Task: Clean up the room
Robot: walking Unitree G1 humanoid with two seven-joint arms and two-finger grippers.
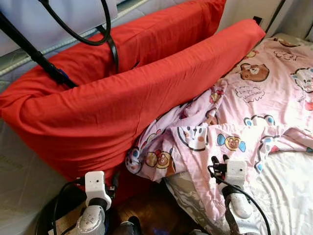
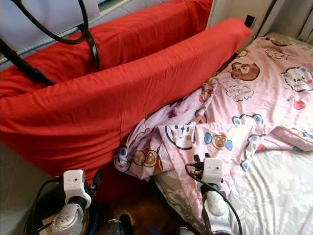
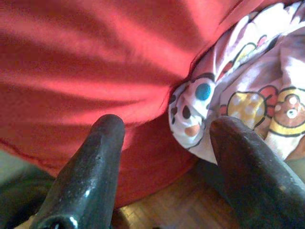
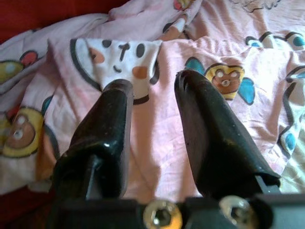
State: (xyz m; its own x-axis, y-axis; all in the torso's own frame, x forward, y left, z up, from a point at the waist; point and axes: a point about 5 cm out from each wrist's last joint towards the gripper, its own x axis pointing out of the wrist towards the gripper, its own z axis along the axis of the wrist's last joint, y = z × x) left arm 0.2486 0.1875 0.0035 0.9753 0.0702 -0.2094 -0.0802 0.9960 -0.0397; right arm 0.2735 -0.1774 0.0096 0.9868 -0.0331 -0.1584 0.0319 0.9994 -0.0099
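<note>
Two grippers low before a bed with rumpled bedding.

The pink cartoon-print blanket (image 1: 234, 122) lies crumpled beside the long red fabric cushion (image 1: 122, 103). Left gripper (image 3: 164, 143) is spread wide and empty near both; right gripper (image 4: 152, 102), narrowly parted, hovers over the blanket.

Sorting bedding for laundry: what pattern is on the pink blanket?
Cartoon bears and animal faces on the pink fabric blanket, clearest in the left eye view.

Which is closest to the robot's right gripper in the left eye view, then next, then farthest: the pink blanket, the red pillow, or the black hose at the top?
1. Pink blanket: right under the right gripper.
2. Red pillow: to its left.
3. Black hose: farthest, up at the far left.
</note>
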